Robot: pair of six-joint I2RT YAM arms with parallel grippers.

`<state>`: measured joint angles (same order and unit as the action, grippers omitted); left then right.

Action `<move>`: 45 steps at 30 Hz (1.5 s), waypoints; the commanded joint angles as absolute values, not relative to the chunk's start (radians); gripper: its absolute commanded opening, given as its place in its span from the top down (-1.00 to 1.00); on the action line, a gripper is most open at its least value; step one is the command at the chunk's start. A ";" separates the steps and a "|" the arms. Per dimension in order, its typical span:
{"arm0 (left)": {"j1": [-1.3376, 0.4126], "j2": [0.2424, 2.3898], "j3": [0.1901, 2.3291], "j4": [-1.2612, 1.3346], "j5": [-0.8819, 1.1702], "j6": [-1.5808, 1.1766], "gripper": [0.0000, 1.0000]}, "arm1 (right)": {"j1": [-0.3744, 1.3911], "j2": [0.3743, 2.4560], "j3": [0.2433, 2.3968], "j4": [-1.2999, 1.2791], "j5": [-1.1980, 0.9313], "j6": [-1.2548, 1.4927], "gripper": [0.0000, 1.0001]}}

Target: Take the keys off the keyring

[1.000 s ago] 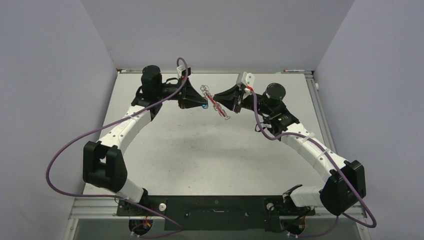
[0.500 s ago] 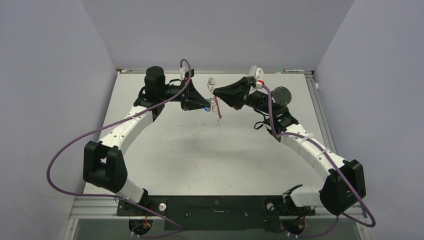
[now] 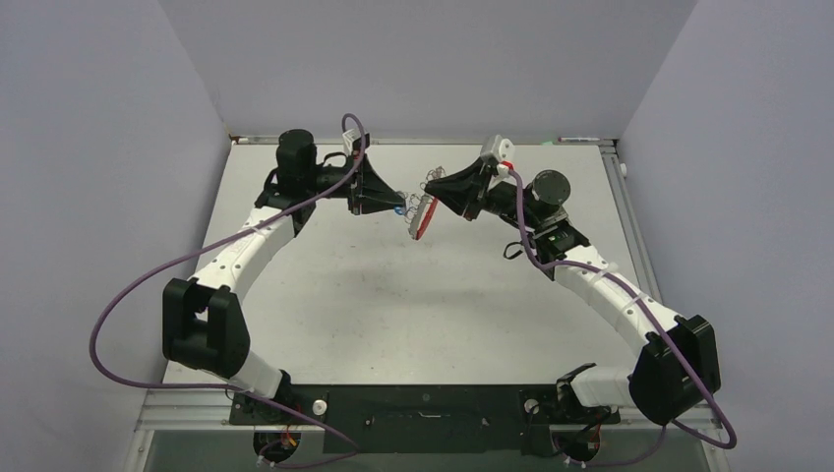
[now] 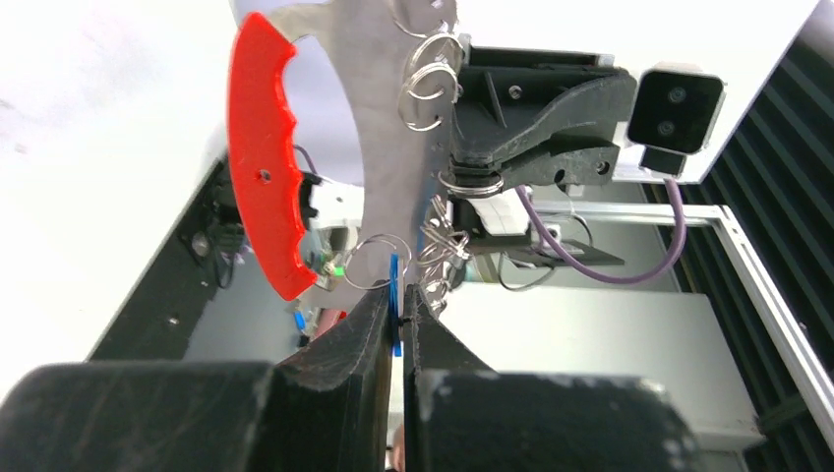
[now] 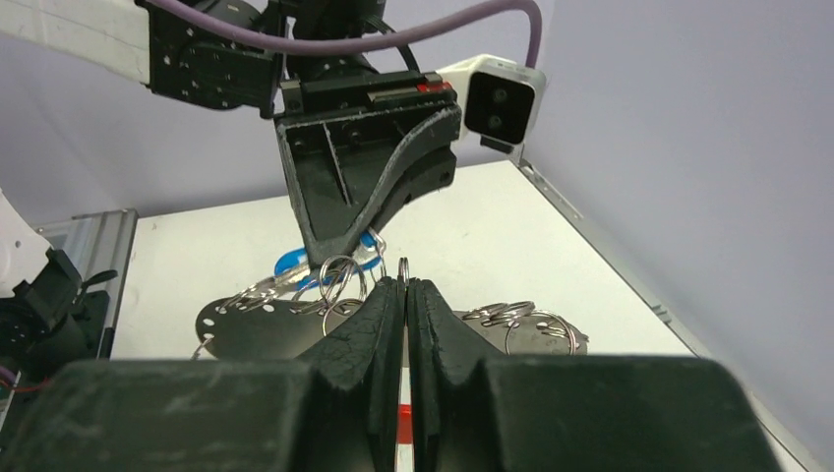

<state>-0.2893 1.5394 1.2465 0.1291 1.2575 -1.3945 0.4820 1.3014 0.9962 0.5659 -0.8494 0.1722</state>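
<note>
With my left gripper [image 4: 396, 303] pinched on the blue key [image 4: 394, 270] and my right gripper [image 5: 405, 295] clamping the keyring [image 4: 261, 177], I judge a slow, twisting pull best.

My left arm [image 3: 241, 258] and right arm [image 3: 612, 295] wear white shells between black joint housings; a purple cable [image 3: 94, 329] loops along each. The left pincer [image 4: 395, 295] and right pincer [image 5: 405, 285] are matte black wedges.
</note>
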 commanded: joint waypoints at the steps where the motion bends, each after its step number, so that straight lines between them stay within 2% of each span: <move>1: -0.222 1.507 1.310 -0.124 1.174 -1.124 1.00 | 0.470 1.245 1.011 0.480 -0.851 0.078 0.89; 3: -0.186 1.508 1.357 -0.367 1.075 -0.899 1.00 | 0.468 1.239 1.011 0.445 -0.846 0.050 0.89; 7: -0.135 1.541 1.450 -0.736 0.734 -0.532 1.00 | 0.459 1.230 1.015 0.384 -0.838 0.012 0.89; 13: -0.104 1.570 1.435 -0.847 0.266 -0.212 1.00 | 0.456 1.223 1.017 0.318 -0.827 -0.047 0.89; 19: -0.072 1.621 1.365 -0.794 -0.053 -0.044 1.00 | 0.458 1.233 1.024 0.277 -0.817 -0.052 0.89; 29: -0.041 1.756 1.249 -0.592 -0.206 0.088 1.00 | 0.482 1.263 1.044 0.268 -0.794 -0.029 0.89; 35: -0.021 1.860 1.254 -0.563 -0.213 0.128 1.00 | 0.493 1.280 1.052 0.256 -0.783 -0.018 0.89; 36: -0.018 1.869 1.253 -0.565 -0.209 0.130 0.97 | 0.495 1.283 1.052 0.256 -0.782 -0.015 0.89; 38: -0.013 1.878 1.255 -0.575 -0.195 0.131 0.73 | 0.498 1.289 1.056 0.254 -0.779 -0.010 0.89; 45: -0.006 1.778 1.302 -0.651 -0.039 0.154 -0.44 | 0.500 1.318 1.071 0.236 -0.751 0.061 0.89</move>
